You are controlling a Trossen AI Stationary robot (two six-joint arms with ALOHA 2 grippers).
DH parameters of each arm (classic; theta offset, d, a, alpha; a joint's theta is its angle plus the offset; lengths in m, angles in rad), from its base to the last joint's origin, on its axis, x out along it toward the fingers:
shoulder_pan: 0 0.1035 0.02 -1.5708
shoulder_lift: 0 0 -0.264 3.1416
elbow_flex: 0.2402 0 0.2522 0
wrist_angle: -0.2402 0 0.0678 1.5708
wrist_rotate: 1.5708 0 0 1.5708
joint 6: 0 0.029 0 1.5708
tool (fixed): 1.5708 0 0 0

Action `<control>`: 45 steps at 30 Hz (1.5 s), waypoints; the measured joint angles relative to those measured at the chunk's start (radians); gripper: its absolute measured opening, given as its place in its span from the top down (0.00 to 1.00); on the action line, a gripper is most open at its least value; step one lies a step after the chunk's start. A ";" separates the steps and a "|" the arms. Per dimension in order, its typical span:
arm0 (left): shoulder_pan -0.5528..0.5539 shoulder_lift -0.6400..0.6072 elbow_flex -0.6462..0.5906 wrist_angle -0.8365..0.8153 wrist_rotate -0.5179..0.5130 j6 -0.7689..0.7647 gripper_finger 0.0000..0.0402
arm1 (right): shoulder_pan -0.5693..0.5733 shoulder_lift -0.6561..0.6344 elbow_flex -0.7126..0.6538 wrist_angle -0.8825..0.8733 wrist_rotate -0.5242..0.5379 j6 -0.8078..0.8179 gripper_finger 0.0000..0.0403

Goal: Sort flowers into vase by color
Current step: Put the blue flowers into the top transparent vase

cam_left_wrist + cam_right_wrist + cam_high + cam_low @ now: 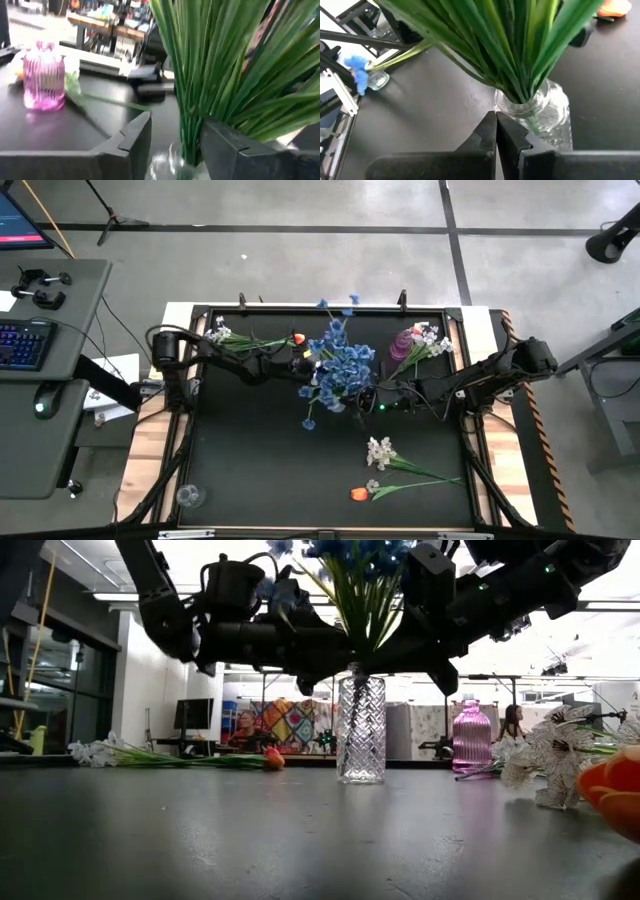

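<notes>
A bunch of blue flowers [340,365] stands in a clear cut-glass vase [361,730] at the table's middle, its green stems [190,100] packed into the vase's mouth. My left gripper [176,120] comes level from the left and is open, one finger on either side of the stems just above the vase. My right gripper [496,116] reaches in from the right, shut, with its tips beside the vase's neck [520,107]. A white spray [380,452] and an orange tulip [360,493] lie on the table near the front edge. My left gripper's open fingers [220,145] flank the stems; one stands close against them, and I cannot tell whether it touches. My right gripper's shut fingertips [490,125] stand right beside the clear vase's rim, slanting down from the right; whether they touch the glass I cannot tell.
A pink ribbed vase [405,343] stands at the far right with a white spray [430,340] beside it. Another white spray [235,338] and an orange tulip [297,339] lie at the far left. A small clear object [190,496] sits at the near left corner.
</notes>
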 joint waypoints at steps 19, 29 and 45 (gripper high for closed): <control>-0.002 -0.293 0.000 -0.474 -0.042 0.267 0.47 | 0.000 0.000 0.000 0.014 -0.006 -0.029 1.00; -0.001 -0.371 0.001 -0.623 -0.046 0.316 0.46 | 0.001 0.000 0.000 0.023 -0.007 -0.029 1.00; 0.058 -0.537 0.002 -0.754 -0.176 0.517 0.46 | 0.001 0.000 0.000 0.028 -0.008 -0.047 1.00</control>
